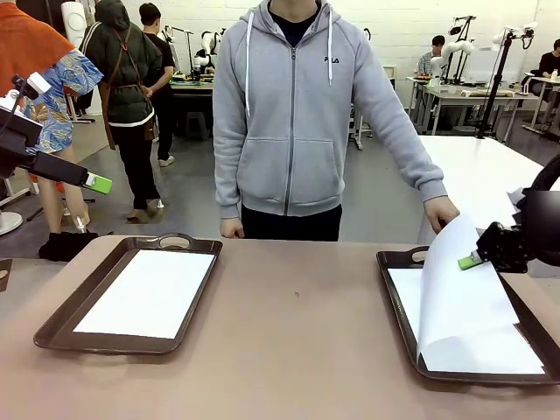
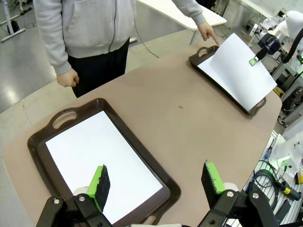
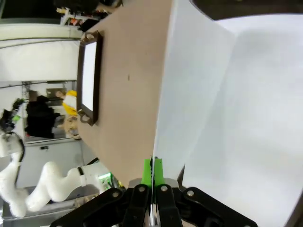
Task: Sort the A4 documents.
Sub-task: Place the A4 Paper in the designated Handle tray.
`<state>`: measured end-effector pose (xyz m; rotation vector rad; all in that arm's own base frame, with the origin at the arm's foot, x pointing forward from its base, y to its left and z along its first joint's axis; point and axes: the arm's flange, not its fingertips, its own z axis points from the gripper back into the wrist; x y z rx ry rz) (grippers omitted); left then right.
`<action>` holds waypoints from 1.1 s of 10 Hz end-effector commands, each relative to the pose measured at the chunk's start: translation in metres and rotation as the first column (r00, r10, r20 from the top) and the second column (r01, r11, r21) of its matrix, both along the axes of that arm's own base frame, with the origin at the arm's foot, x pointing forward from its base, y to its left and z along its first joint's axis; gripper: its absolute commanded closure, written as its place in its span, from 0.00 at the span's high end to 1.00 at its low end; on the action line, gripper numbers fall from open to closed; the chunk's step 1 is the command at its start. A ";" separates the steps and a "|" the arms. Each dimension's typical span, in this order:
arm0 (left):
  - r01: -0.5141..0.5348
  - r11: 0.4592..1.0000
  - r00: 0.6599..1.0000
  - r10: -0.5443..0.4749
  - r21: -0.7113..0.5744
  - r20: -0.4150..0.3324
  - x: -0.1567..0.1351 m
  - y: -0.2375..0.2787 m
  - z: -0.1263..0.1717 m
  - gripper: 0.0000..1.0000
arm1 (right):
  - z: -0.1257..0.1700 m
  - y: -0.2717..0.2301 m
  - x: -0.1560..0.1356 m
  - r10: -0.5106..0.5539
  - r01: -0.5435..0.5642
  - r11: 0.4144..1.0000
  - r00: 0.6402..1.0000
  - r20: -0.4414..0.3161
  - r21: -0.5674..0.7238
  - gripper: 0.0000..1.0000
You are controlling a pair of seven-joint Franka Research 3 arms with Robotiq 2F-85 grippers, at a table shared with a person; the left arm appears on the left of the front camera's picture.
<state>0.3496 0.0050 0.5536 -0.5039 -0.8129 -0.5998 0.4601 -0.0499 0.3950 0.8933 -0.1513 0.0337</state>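
Observation:
A white A4 sheet [image 1: 153, 293] lies flat in the dark brown left tray [image 1: 61, 319]. High above that tray's near side my left gripper [image 2: 156, 175] hangs open and empty, with the sheet [image 2: 94, 151] below it. In the right tray [image 1: 394, 260] one sheet [image 1: 459, 289] is lifted by its right edge and curls up over a flat sheet [image 1: 402, 293]. My right gripper [image 1: 471, 260] is shut on that lifted edge. In the right wrist view the pinched sheet [image 3: 199, 85] runs out from the closed green pads of the right gripper [image 3: 152, 163].
A person in a grey hoodie stands at the far side of the table. One of the person's hands [image 1: 440, 213] rests by the right tray's far handle, the other [image 1: 231, 228] at the table's far edge. Bare brown tabletop [image 1: 297, 315] lies between the trays.

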 end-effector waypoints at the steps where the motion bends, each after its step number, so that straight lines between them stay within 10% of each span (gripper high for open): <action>1: 0.000 1.000 1.000 0.000 0.000 0.003 0.000 -0.001 -0.001 1.00 | 0.017 -0.006 0.030 0.041 -0.040 0.999 0.999 0.009 -0.019 0.01; 7: 0.000 1.000 1.000 0.000 0.000 0.003 0.000 -0.001 -0.001 1.00 | 0.027 0.013 0.058 0.250 -0.257 0.966 0.955 -0.156 -0.025 0.01; 11: 0.000 1.000 1.000 0.000 0.000 0.003 0.000 -0.001 -0.001 1.00 | 0.040 0.007 0.058 0.245 -0.242 0.970 0.962 -0.120 0.038 0.01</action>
